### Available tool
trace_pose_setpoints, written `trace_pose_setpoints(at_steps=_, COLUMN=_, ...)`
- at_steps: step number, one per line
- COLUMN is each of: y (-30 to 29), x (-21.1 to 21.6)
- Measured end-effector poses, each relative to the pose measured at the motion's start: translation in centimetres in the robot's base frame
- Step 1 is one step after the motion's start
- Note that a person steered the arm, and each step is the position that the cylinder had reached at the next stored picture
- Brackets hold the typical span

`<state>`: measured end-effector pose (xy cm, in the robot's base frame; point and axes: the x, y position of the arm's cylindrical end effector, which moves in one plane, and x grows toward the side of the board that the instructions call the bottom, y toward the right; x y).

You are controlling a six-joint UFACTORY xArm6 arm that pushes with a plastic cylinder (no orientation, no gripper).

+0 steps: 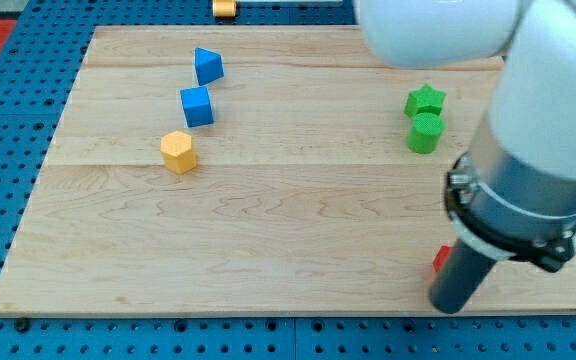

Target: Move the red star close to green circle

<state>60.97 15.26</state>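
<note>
The green circle (424, 132) is a short green cylinder at the board's right, with a green star (426, 100) touching it just above. Only a small red sliver (441, 259) shows near the view's bottom right, most of it hidden behind the rod; its shape cannot be made out. My tip (457, 304) is at the bottom right, right next to that red piece on its right and lower side. The red piece lies well below the green circle.
A blue triangle-like block (208, 65), a blue cube (197, 105) and a yellow hexagon block (179, 151) sit at the upper left. An orange block (225, 8) lies off the wooden board (268, 240) at the top. The arm's body covers the right side.
</note>
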Motion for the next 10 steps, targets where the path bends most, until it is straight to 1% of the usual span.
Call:
trace_pose_setpoints(at_steps=3, y=0.9, x=-7.0)
trace_pose_setpoints(at_steps=5, y=2.4, x=-1.0)
trace_pose_setpoints(at_steps=6, y=6.4, x=-2.2)
trace_pose_setpoints(at_steps=7, y=7.4, x=-4.8)
trace_pose_setpoints(at_steps=9, y=5.1, x=-7.8)
trace_pose_setpoints(at_steps=10, y=4.8, x=-7.9)
